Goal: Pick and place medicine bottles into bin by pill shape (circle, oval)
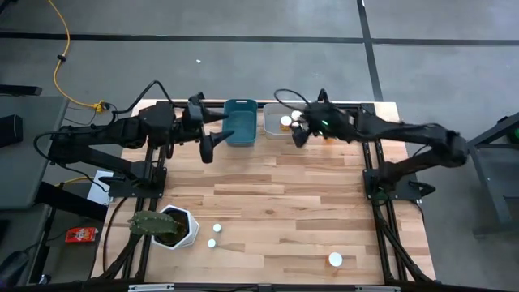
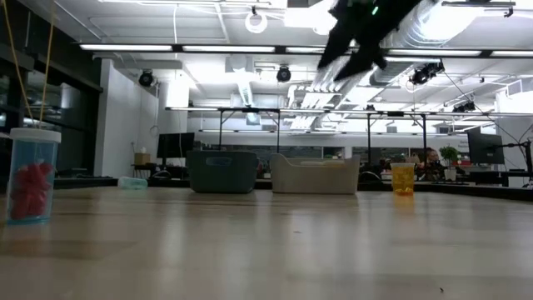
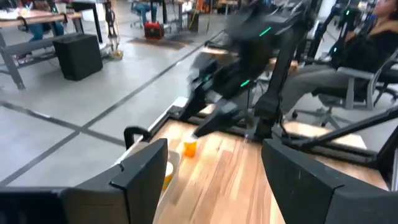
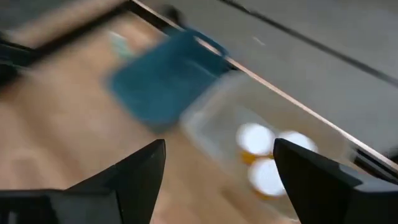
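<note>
currently on the wooden tabletop (image 1: pixel 268 186): a blue bin (image 1: pixel 240 122) and a clear bin (image 1: pixel 277 119) side by side at the far edge. the clear bin holds three white-capped medicine bottles (image 4: pixel 258 138), clustered together as the right wrist view shows them. one amber bottle (image 2: pixel 402 178) stands upright on the tabletop just beside the clear bin, on its right-arm side, also seen from the left wrist view (image 3: pixel 189 147). near edge: a white hexagonal plant pot (image 1: pixel 180 227) with a green plant, two small white caps (image 1: pixel 216 229) beside it, and one larger white-capped bottle (image 1: pixel 335 259) well apart toward the right side. the low view adds a clear cup (image 2: pixel 32 175) with red contents close to the camera. right tool (image 1: pixel 302 130) hovers above the clear bin, fingers (image 4: pixel 134 171) spread wide, holding nothing. left tool (image 1: pixel 212 130) hangs beside the blue bin on the left-arm side, fingers (image 3: pixel 140 177) likewise spread wide and empty. room beyond: a seated person (image 3: pixel 348 56) at the far side.
</note>
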Controlling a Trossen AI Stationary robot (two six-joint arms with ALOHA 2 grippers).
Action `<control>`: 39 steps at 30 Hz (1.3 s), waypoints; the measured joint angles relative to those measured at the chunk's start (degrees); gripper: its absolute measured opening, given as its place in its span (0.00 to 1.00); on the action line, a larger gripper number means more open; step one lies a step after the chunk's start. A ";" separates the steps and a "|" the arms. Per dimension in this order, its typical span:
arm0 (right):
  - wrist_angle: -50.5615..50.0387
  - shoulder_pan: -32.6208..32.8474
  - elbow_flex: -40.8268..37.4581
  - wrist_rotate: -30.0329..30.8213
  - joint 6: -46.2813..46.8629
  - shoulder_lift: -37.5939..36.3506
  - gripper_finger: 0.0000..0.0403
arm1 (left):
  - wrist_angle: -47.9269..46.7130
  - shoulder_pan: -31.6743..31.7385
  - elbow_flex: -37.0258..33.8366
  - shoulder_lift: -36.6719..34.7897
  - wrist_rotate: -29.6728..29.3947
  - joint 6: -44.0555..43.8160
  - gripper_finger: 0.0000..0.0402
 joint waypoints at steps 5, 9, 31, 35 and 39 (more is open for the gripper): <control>13.83 9.23 -9.24 -2.04 0.39 -11.52 0.72 | -1.83 0.00 0.00 0.02 0.15 -0.75 0.62; 27.76 14.88 -16.65 -2.03 -1.28 -18.16 0.72 | -1.51 0.00 0.00 0.00 0.15 -1.67 0.62; 36.27 18.40 -21.11 -2.01 -7.69 -23.62 0.72 | -1.24 0.00 0.00 0.02 -0.04 -3.17 0.62; 36.27 18.40 -21.07 -1.95 -6.53 -23.62 0.72 | -1.24 0.00 0.00 0.02 -0.04 -3.17 0.62; 33.90 18.37 -21.00 1.40 -3.10 -23.57 0.72 | -1.24 0.00 0.00 0.02 -0.04 -3.15 0.62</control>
